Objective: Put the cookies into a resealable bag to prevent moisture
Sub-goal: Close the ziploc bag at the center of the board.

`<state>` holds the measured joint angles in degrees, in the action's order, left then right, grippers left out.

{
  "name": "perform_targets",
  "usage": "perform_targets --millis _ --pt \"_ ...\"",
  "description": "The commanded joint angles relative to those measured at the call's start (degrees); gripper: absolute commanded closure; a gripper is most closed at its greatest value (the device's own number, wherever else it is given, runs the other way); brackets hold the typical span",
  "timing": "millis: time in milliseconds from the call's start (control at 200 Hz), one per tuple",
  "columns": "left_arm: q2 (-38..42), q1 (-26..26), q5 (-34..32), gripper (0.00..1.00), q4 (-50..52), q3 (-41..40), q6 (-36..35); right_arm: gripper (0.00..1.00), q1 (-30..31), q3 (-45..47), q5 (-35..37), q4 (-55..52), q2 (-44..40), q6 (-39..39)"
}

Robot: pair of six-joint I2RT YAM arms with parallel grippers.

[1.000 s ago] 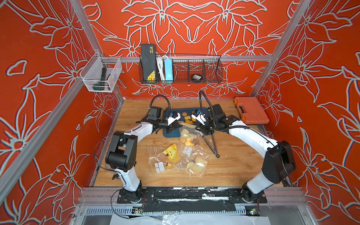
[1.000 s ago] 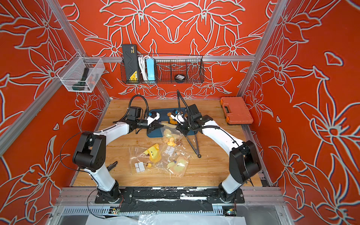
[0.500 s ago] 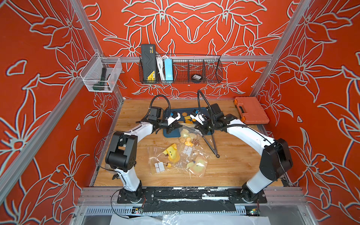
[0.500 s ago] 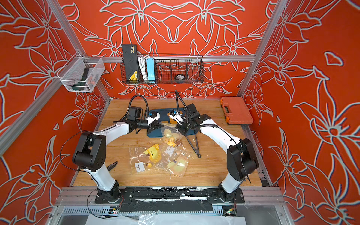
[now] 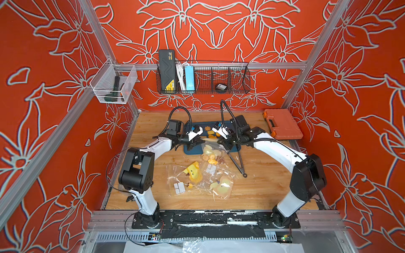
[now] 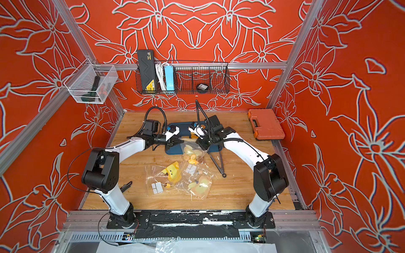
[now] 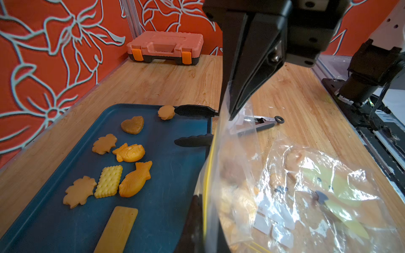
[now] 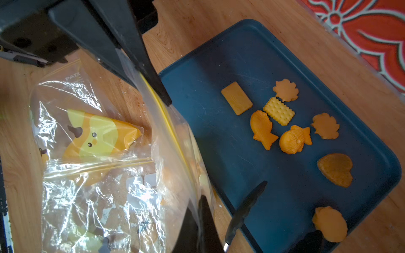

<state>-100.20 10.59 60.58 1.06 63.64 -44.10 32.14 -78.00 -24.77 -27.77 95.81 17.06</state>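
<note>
The resealable bag (image 5: 210, 151) hangs by its yellow-striped top edge between my two grippers, over the near edge of the blue tray (image 5: 190, 150). Several cookies (image 6: 192, 156) lie inside it. My left gripper (image 7: 203, 219) is shut on one end of that edge, and my right gripper (image 8: 198, 219) is shut on the other end. In both top views the left gripper (image 5: 200, 142) and the right gripper (image 5: 220, 142) face each other closely. Several more cookies (image 7: 131, 153) rest on the tray (image 7: 175, 175), among them fish, flower, heart and rectangle shapes (image 8: 291, 138).
Black tongs (image 5: 237, 162) lie with their tips on the tray's right end (image 7: 192, 110). Two other printed clear bags (image 5: 190, 173) (image 5: 221, 186) lie on the wooden table nearer the front. An orange tool case (image 5: 282, 124) sits at the back right.
The right arm has swung slightly to the left while its gripper stays at the bag's top edge. The left arm and the bag look unmoved.
</note>
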Motion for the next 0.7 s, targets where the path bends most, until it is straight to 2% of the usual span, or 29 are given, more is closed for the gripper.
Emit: perform_targets --millis 0,20,45,65,105,160,210,230,245,285,340,350,385,405,425,445,540,581,606,626,661,696 --pt "0.82 -0.13 1.83 1.0 0.87 0.96 -1.27 0.86 0.38 -2.16 -1.45 -0.33 1.31 0.62" --pt "0.8 -0.13 1.83 1.0 0.87 1.0 -1.26 0.75 0.33 -2.08 -1.48 -0.04 1.31 0.61" --pt "0.79 -0.13 1.83 1.0 0.87 1.05 -1.3 0.73 0.46 -1.84 -1.47 0.5 1.23 0.53" --pt "0.8 -0.13 1.8 1.0 0.87 1.05 -1.34 0.77 0.47 -1.68 -1.55 0.71 1.22 0.45" --pt "0.83 -0.14 1.83 1.0 0.87 0.95 -1.33 0.99 0.47 -2.04 -1.7 0.43 1.46 0.52" --pt "0.8 -0.13 1.83 1.0 0.87 0.96 -1.3 1.0 0.47 -2.82 -1.99 -0.42 1.98 0.61" --pt "0.8 -0.13 1.83 1.0 0.87 0.99 -1.34 0.76 0.55 -2.78 -2.1 0.0 2.06 0.64" --pt "0.8 -0.15 1.83 1.0 0.87 0.96 -1.32 0.73 0.56 -2.57 -2.05 0.47 2.02 0.52" --pt "0.8 -0.13 1.83 1.0 0.87 0.96 -1.34 0.77 0.6 -2.47 -2.07 0.73 2.01 0.44" --pt "0.79 -0.13 1.94 1.0 0.87 0.92 -1.34 1.0 0.55 -2.66 -2.34 0.75 2.08 0.37" --pt "0.8 -0.17 1.95 1.0 0.87 0.96 -1.34 1.0 0.55 -3.25 -2.46 0.18 2.44 0.42" --pt "0.8 -0.14 1.97 1.0 0.92 0.96 -1.32 0.98 0.55 -3.29 -2.51 0.24 2.49 0.41" --pt "0.8 -0.17 2.0 1.0 0.92 0.96 -1.32 0.8 0.6 -3.14 -2.39 0.76 2.46 0.3" --pt "0.8 -0.13 2.0 1.0 0.88 0.92 -1.27 0.77 0.63 -2.94 -2.26 1.26 2.38 0.25" --pt "0.8 -0.15 2.01 1.0 0.88 0.96 -1.42 0.81 0.64 -2.79 -2.33 1.62 2.27 0.1" --pt "0.8 -0.13 2.0 1.0 0.92 0.96 -1.43 1.0 0.64 -2.84 -2.34 1.7 2.32 0.15" --pt "0.8 -0.17 2.18 1.0 0.87 0.96 -1.43 1.0 0.64 -4.34 -3.14 -0.13 3.3 0.46" --pt "0.8 -0.13 2.29 1.0 0.87 1.09 -1.31 0.81 0.65 -4.05 -2.79 0.66 3.27 0.27" --pt "0.8 -0.15 2.29 1.0 0.87 1.05 -1.34 0.77 0.72 -3.51 -2.66 1.57 3.18 0.05" --pt "0.8 -0.13 2.31 1.0 0.87 1.05 -1.39 0.79 0.73 -3.32 -2.63 2.13 3.07 -0.03" --pt "0.8 -0.13 2.18 1.0 0.96 1.0 -1.36 1.0 0.73 -3.26 -2.75 2.37 3.11 -0.17" --pt "0.8 -0.13 2.18 1.0 0.96 0.96 -1.39 1.0 0.71 -3.79 -2.93 1.91 3.41 -0.05"
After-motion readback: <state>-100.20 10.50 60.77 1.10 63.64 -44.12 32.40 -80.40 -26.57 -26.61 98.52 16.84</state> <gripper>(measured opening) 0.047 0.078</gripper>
